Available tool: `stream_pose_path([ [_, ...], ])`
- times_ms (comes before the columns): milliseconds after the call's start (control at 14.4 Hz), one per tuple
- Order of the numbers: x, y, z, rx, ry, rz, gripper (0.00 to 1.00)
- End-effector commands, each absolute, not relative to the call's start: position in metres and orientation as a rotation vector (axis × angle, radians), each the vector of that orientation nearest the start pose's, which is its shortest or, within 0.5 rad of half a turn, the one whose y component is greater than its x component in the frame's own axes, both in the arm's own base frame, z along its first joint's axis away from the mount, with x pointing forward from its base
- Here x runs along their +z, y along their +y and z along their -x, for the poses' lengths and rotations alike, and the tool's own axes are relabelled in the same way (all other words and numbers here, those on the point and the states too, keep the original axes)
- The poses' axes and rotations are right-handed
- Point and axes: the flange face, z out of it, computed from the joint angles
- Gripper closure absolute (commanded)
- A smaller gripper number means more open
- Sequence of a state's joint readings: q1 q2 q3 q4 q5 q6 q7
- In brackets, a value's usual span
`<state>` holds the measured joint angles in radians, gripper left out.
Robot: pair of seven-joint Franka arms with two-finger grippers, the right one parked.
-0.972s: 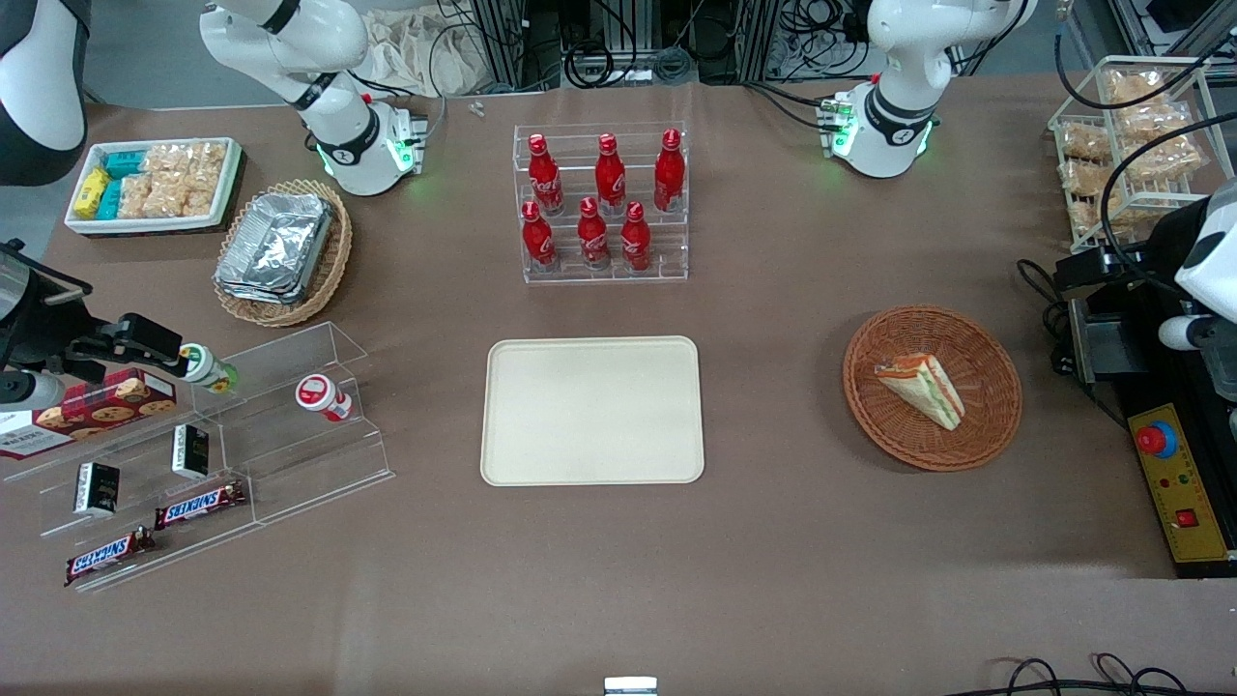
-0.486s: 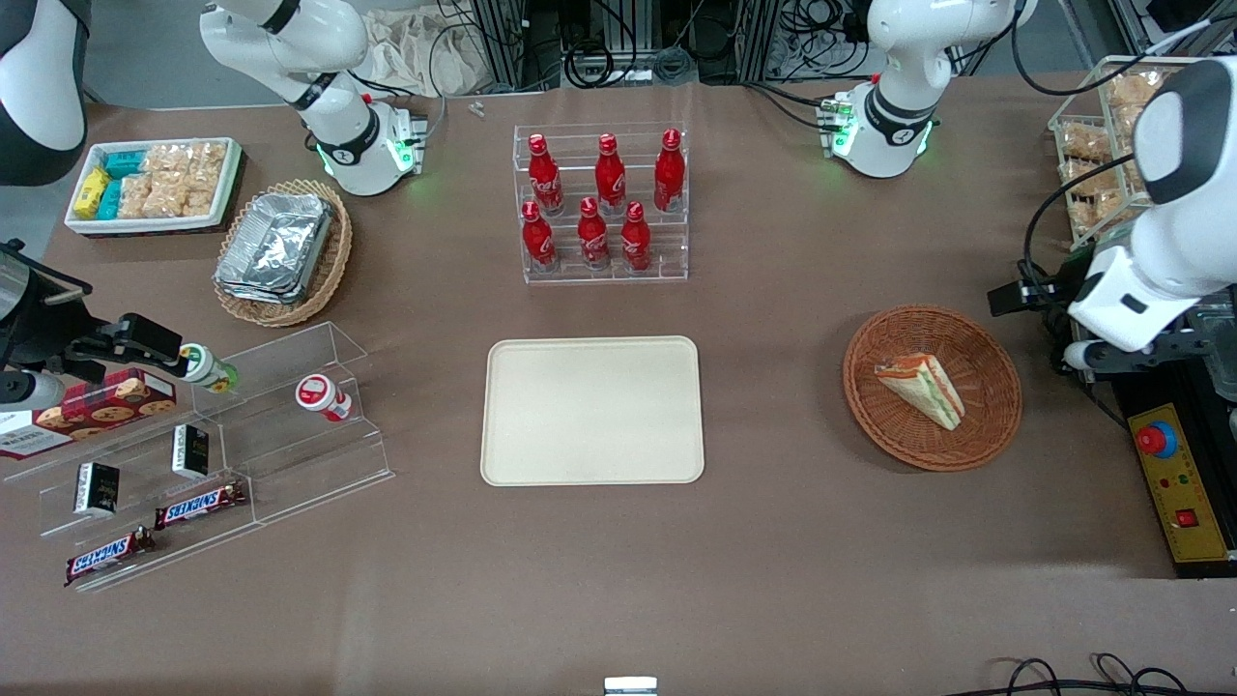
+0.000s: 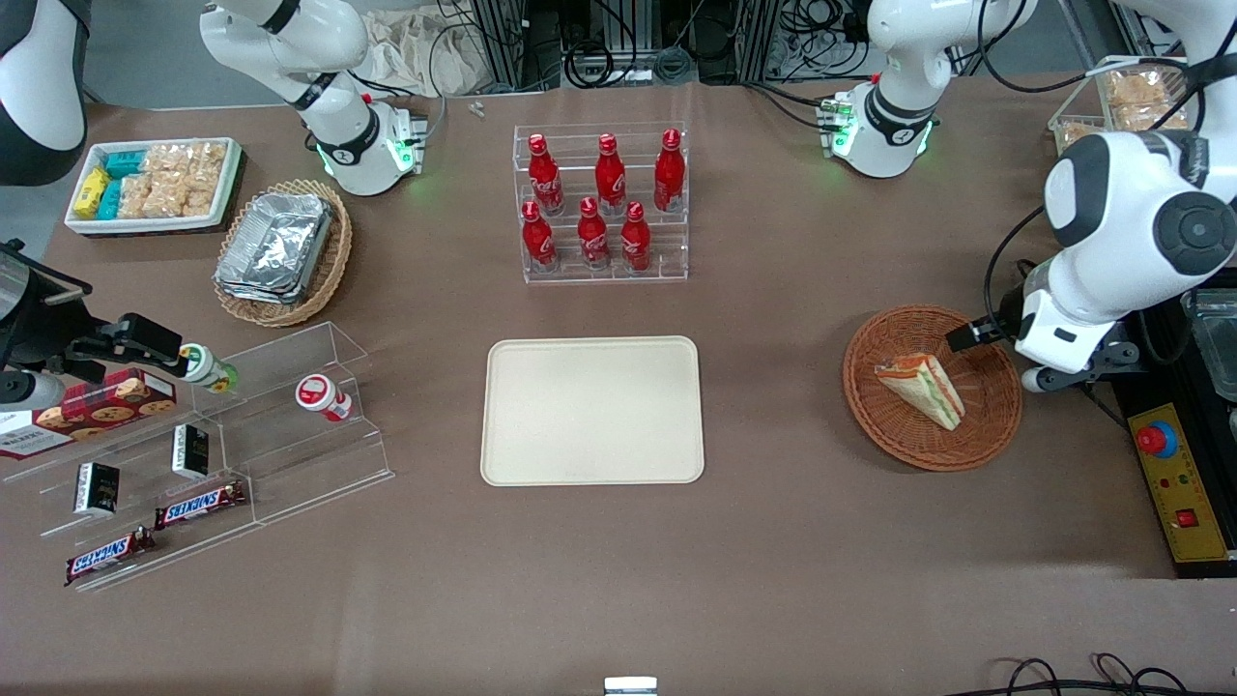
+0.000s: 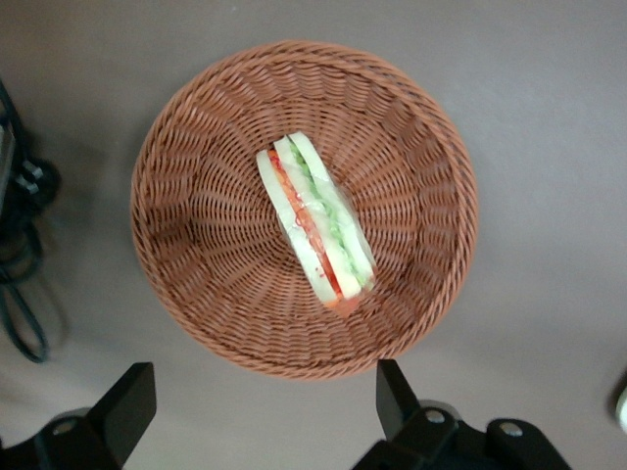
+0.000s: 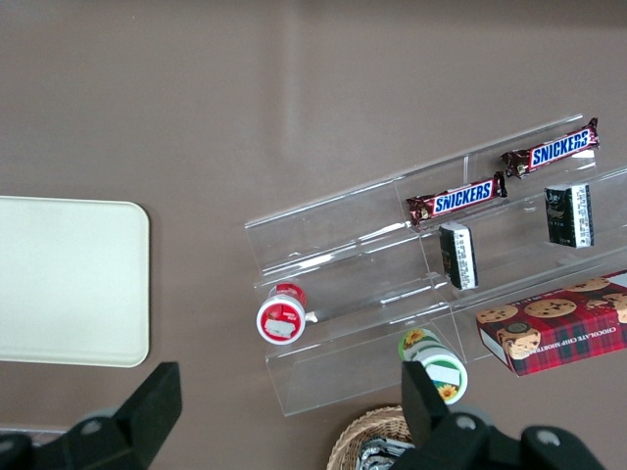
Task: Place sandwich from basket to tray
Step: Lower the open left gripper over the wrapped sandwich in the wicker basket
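The sandwich (image 3: 923, 387), a white-bread wedge with red and green filling, lies in the round reddish-brown basket (image 3: 995, 425). It shows edge-up (image 4: 315, 223) in the left wrist view, in the middle of the basket (image 4: 196, 294). My left gripper (image 4: 260, 403) hangs open above the basket's rim, nothing between its black fingers (image 4: 392, 392). In the front view the arm's white hand (image 3: 1063, 333) hovers over the basket's edge toward the working arm's end. The cream tray (image 3: 591, 411) lies bare at the table's middle, well apart from the basket.
A rack of red bottles (image 3: 601, 208) stands farther from the front camera than the tray. A yellow control box with a red button (image 3: 1181, 483) and black cables (image 4: 20, 264) lie beside the basket. An acrylic snack shelf (image 3: 242, 425) sits toward the parked arm's end.
The left arm has swung in from the table's edge toward the basket, and its hand now hovers over the basket's rim. Sandwich, basket and tray have not moved.
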<state>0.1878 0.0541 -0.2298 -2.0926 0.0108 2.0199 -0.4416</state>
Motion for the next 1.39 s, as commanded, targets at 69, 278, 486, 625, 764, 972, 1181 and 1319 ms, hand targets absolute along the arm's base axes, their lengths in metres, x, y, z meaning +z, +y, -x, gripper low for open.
stream_pose_path([
  [69,0.341,-0.037,-0.55,0.174,-0.985,2.944,0.0],
  [278,0.316,-0.038,-0.545,0.149,-1.081,2.92,0.0],
  [486,0.293,-0.037,-0.538,0.136,-1.124,2.914,0.0],
  [625,0.28,-0.037,-0.538,0.162,-1.132,2.906,0.0],
  [764,0.27,-0.035,-0.538,0.157,-1.142,2.907,0.0],
  [972,0.257,-0.033,-0.542,0.12,-1.171,2.889,0.0],
  [1181,0.239,-0.034,-0.543,0.068,-1.202,2.817,0.06],
  [1319,0.239,-0.034,-0.544,0.057,-1.215,2.81,0.21],
])
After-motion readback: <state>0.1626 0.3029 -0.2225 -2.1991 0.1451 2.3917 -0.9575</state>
